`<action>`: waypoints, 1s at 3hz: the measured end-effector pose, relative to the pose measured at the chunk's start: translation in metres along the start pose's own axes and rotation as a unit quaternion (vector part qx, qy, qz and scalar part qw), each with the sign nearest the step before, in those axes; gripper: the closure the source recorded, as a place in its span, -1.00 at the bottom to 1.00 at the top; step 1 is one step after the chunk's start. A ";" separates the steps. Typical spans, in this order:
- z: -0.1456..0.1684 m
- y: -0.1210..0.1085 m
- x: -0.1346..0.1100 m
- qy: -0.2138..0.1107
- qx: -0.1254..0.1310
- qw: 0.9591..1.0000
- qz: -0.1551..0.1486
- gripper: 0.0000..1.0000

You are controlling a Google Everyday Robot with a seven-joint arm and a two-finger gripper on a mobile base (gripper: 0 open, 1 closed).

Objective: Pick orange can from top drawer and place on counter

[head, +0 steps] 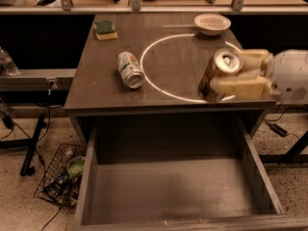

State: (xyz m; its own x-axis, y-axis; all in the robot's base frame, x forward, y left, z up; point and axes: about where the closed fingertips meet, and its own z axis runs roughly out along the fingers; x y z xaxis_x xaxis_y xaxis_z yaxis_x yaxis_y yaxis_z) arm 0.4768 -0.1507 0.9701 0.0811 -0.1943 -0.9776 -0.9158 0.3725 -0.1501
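My gripper (230, 73) comes in from the right and is shut on the orange can (219, 76). The can is tilted, its silver top facing up and right. I hold it in the air over the front right part of the counter (96, 85), above the edge of the glowing white circle (154, 81). The top drawer (178, 191) is pulled open below the counter and nothing lies in it.
A white and green can (130, 69) lies on its side on the counter, left of the circle. A green and yellow sponge (105, 30) sits at the back left, a white bowl (212, 23) at the back right. A wire basket (60, 177) with trash stands on the floor at the left.
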 end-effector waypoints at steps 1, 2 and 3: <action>0.012 -0.062 -0.051 -0.029 0.024 0.998 -0.042 1.00; 0.053 -0.108 -0.073 -0.038 0.040 0.997 -0.058 1.00; 0.084 -0.156 -0.074 -0.029 0.066 0.996 -0.056 1.00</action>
State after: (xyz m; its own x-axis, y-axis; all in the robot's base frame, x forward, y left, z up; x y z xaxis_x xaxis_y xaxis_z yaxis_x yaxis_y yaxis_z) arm 0.6473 -0.1180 1.0533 0.2062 -0.1905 -0.9598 -0.8401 0.4685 -0.2734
